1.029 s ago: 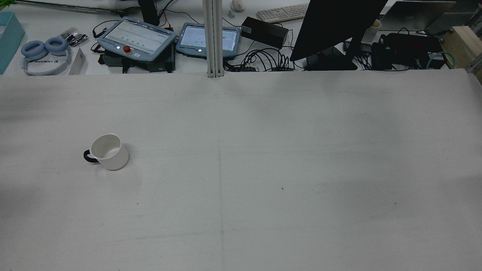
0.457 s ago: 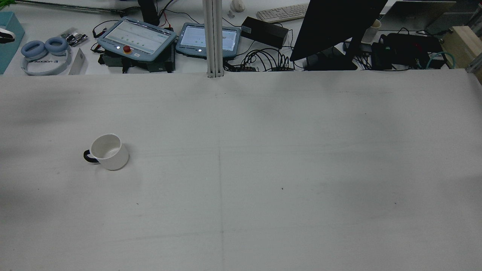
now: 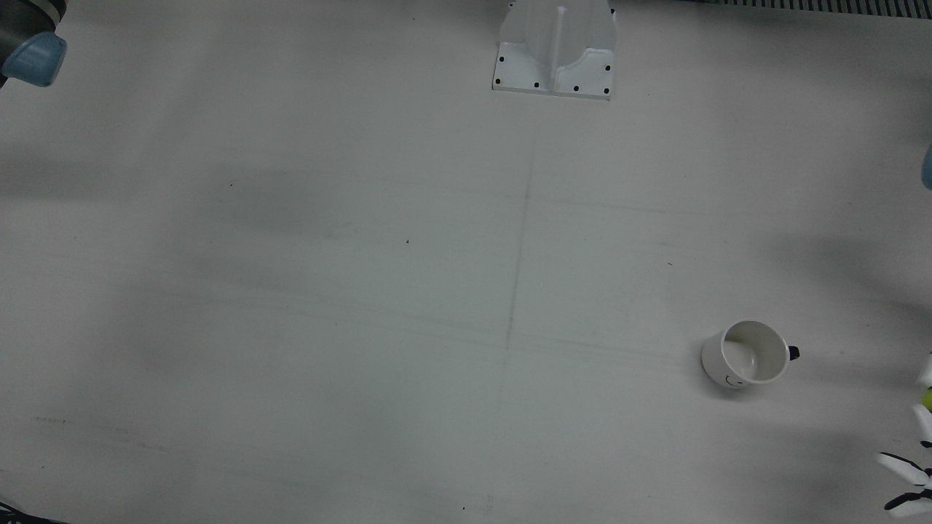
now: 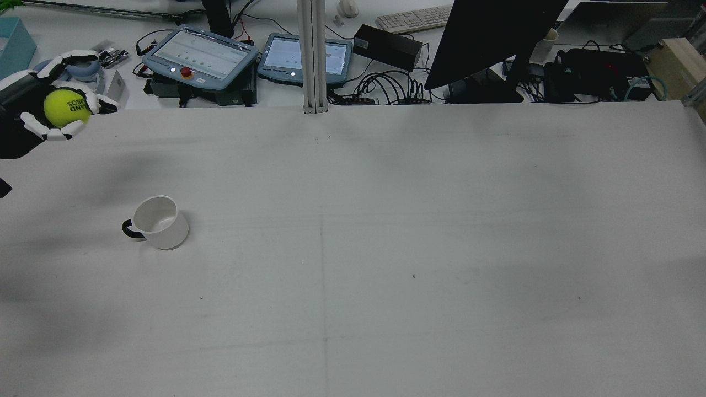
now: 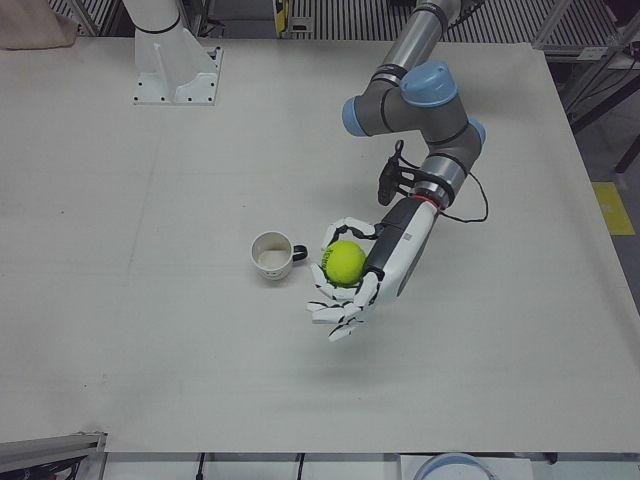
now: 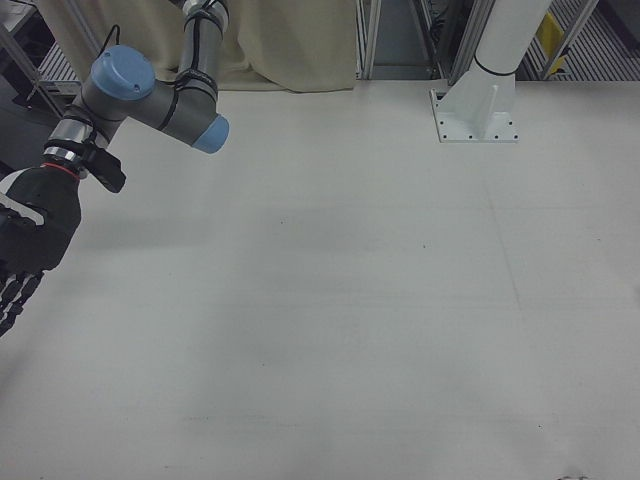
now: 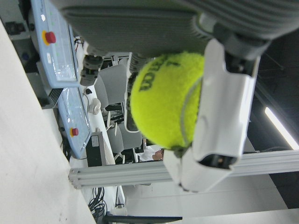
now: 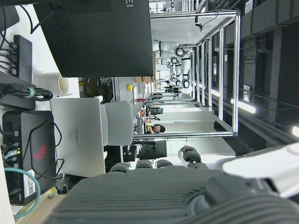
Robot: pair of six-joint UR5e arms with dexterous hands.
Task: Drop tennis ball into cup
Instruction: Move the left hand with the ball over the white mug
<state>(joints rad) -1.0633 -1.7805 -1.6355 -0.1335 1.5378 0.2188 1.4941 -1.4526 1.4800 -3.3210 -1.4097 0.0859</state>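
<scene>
tennis ball: yellow-green, dark lettering | cup: white, black handle | left hand: white, black joints | table: off-white

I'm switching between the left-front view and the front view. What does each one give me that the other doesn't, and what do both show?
Only the left-front view shows the whole left hand with its fingers wrapped around the tennis ball, held above the table beside the cup and apart from it, plus the left arm. Only the front view looks almost straight down into the cup, showing the drawn mark on its wall; there the hand is just a sliver at the frame's right edge. Both show the white cup upright and empty on the table.
</scene>
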